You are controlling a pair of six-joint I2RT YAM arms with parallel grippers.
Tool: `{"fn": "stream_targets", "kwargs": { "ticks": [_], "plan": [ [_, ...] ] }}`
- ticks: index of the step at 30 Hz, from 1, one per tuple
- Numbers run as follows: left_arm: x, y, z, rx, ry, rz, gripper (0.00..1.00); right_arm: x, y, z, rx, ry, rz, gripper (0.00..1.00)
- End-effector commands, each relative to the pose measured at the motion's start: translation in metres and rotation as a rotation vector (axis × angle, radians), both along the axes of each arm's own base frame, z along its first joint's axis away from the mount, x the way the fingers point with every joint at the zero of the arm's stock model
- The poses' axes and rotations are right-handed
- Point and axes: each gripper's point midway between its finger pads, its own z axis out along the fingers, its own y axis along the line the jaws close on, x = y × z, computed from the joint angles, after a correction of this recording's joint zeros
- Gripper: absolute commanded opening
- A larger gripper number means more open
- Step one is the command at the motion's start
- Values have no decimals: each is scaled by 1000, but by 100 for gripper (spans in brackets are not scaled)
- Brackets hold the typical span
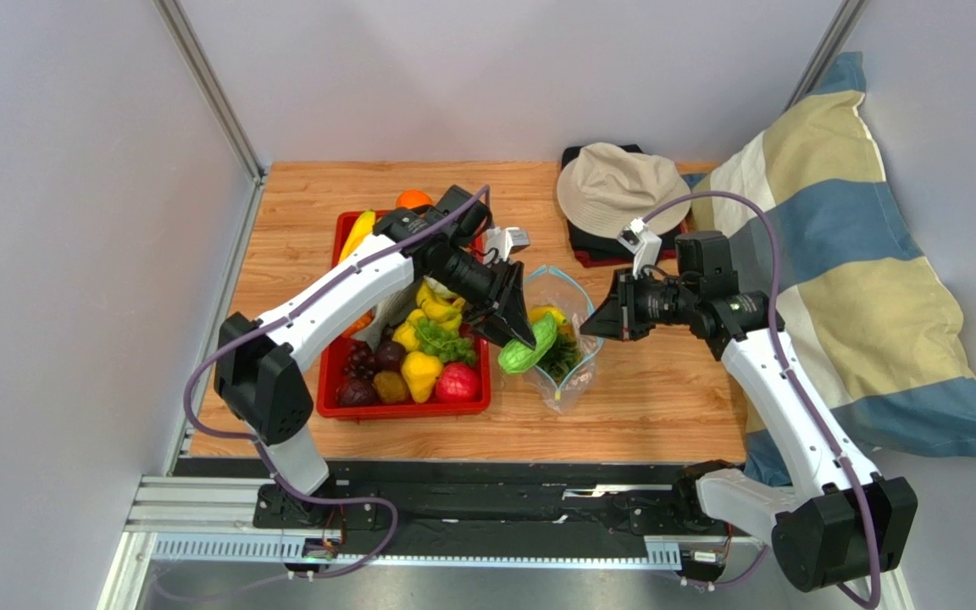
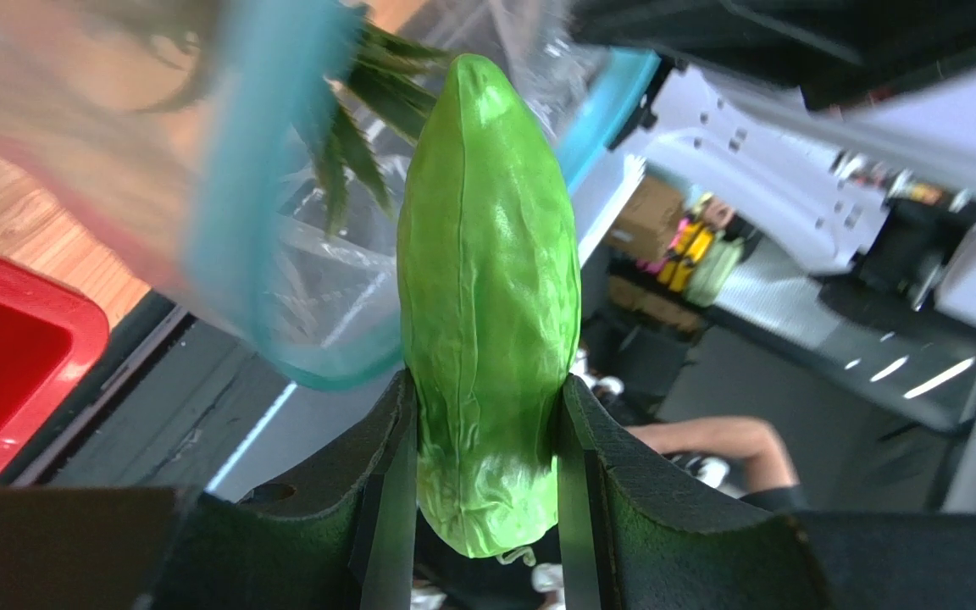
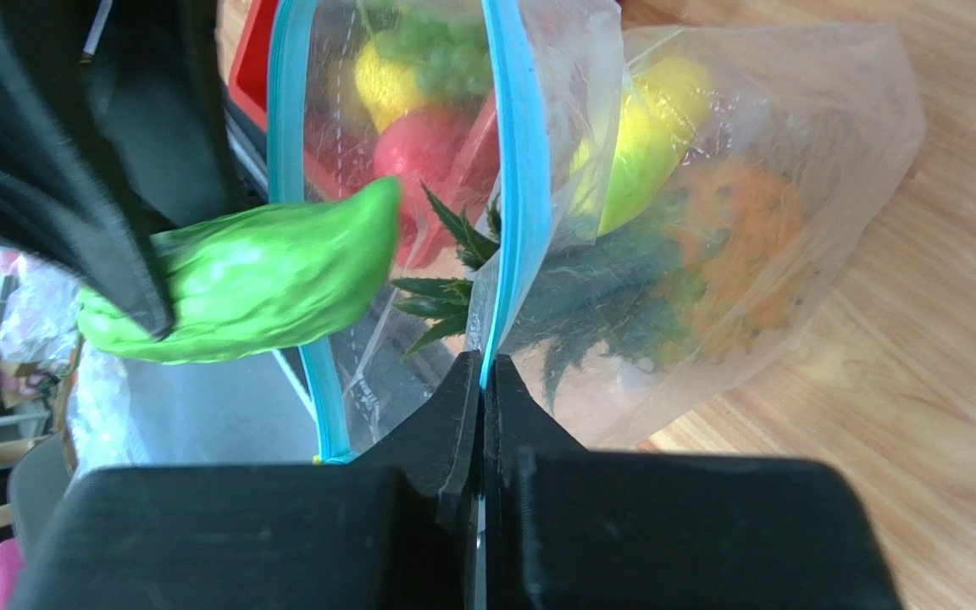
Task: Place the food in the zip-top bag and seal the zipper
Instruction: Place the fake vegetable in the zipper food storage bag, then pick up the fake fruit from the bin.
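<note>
The clear zip-top bag (image 1: pixel 566 366) stands open on the wooden table with a yellow lemon (image 3: pixel 640 140) and an orange pineapple (image 3: pixel 741 235) inside. My right gripper (image 3: pixel 482 369) is shut on the near lip of the blue-green zipper (image 3: pixel 514 191) and holds the mouth up; from above, that right gripper (image 1: pixel 593 324) sits at the bag's right side. My left gripper (image 2: pixel 489 388) is shut on a green cucumber (image 2: pixel 487 254). The cucumber (image 3: pixel 251 280) points its tip in between the two zipper lips, and from above the left gripper (image 1: pixel 515 333) is at the bag's left edge.
A red tray (image 1: pixel 329 381) left of the bag holds several more toy fruits (image 1: pixel 423 369). A beige hat (image 1: pixel 614 184) on dark cloth lies at the back. A striped pillow (image 1: pixel 837 280) leans at the right. Grey walls enclose the table.
</note>
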Motion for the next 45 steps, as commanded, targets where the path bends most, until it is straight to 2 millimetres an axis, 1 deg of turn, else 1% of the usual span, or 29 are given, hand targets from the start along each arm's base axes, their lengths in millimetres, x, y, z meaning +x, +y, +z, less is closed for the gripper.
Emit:
{"fn": "stream_targets", "kwargs": {
  "ticks": [1,6,12,13,15,17,18,19,20,21,22,24,27,28,29,30,32,33,35,36,37,38,39,40,41,42,43,44,45],
  "plan": [
    [25,-7,21,-17,77,146,11,24,0,36,2,-173,-37,0],
    [53,-13,30,8,107,284,13,27,4,39,8,-170,-24,0],
    [69,-22,16,73,202,401,18,30,8,39,9,-169,-14,0],
    [71,-23,14,82,209,412,23,30,9,39,10,-169,-11,0],
    [75,-24,14,98,216,453,40,31,9,39,12,-164,-15,0],
    [79,-26,16,100,216,477,46,31,9,40,13,-165,-12,0],
    [81,-27,19,93,209,487,53,31,9,40,13,-168,-13,0],
    [84,-27,26,75,208,504,64,31,10,40,13,-165,-12,0],
    [88,-28,32,56,193,516,70,30,9,40,12,-169,-11,0],
    [89,-28,39,36,181,528,90,30,9,40,11,-165,-11,0],
    [90,-29,45,18,178,536,99,30,9,40,9,-166,-11,0],
    [93,-29,55,-15,130,541,99,29,9,40,7,-162,-8,0],
    [99,-18,69,-47,24,565,99,27,9,41,7,-168,3,0],
    [102,-7,79,-66,-30,582,99,27,8,41,5,-169,5,0],
    [107,-1,78,-62,-71,608,99,26,9,41,8,-166,8,0],
    [111,9,94,-103,-141,630,99,27,9,41,7,-164,11,0],
    [119,24,102,-112,-302,628,99,26,9,45,16,-160,20,0],
    [118,32,118,-140,-394,628,99,28,7,46,18,-159,15,0],
    [123,47,123,-122,-615,588,99,28,7,50,28,-165,22,0],
    [120,55,146,-172,-751,576,99,29,5,51,29,-171,24,0],
    [122,64,150,-162,-916,518,99,28,6,50,32,-167,35,0],
    [121,64,154,-207,-1034,447,99,28,7,49,30,-170,46,0],
    [109,70,165,-235,-1159,370,99,28,7,48,30,-167,50,0],
    [105,72,162,-222,-1325,225,99,29,7,46,30,-159,55,0],
    [90,70,153,-244,-1345,101,99,30,8,45,29,-159,59,0],
    [89,70,148,-220,-1429,2,99,31,8,44,29,-155,59,0],
    [90,71,141,-190,-1435,-28,99,32,9,42,29,-149,63,0],
    [80,69,137,-204,-1420,-100,99,35,10,41,29,-144,65,0],
    [77,61,128,-194,-1444,-171,89,36,11,42,31,-147,68,0]
  ]
}}
